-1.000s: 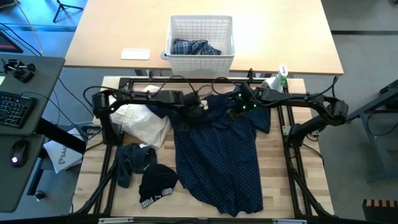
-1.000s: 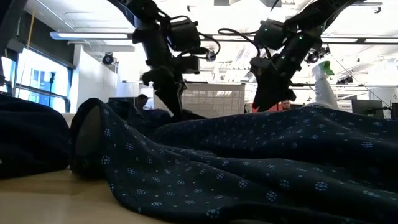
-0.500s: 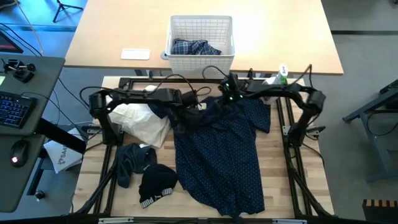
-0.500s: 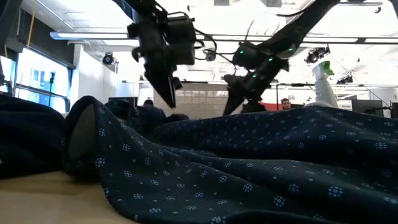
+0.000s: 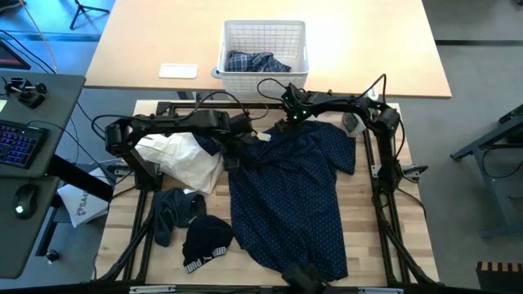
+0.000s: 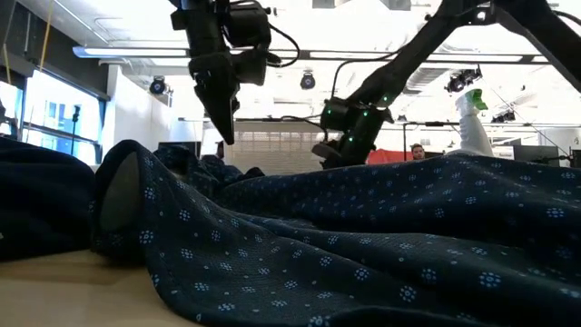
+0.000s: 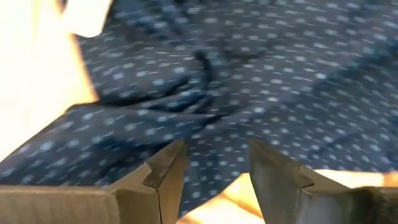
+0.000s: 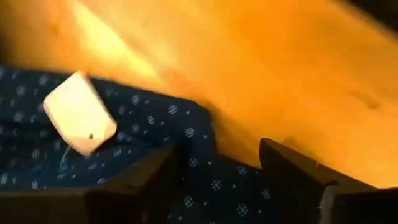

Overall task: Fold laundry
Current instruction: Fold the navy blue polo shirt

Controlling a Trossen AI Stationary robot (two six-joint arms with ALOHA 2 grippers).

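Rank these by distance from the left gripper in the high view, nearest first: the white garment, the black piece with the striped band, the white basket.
From the left gripper, at the navy shirt's collar end:
1. White garment, just to its left.
2. White basket, on the far table beyond it.
3. Black piece with the striped band, at the near-left of the table.

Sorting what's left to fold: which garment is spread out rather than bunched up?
The navy dotted shirt, spread down the table's middle. The cream garment and the two dark pieces lie crumpled beside it.
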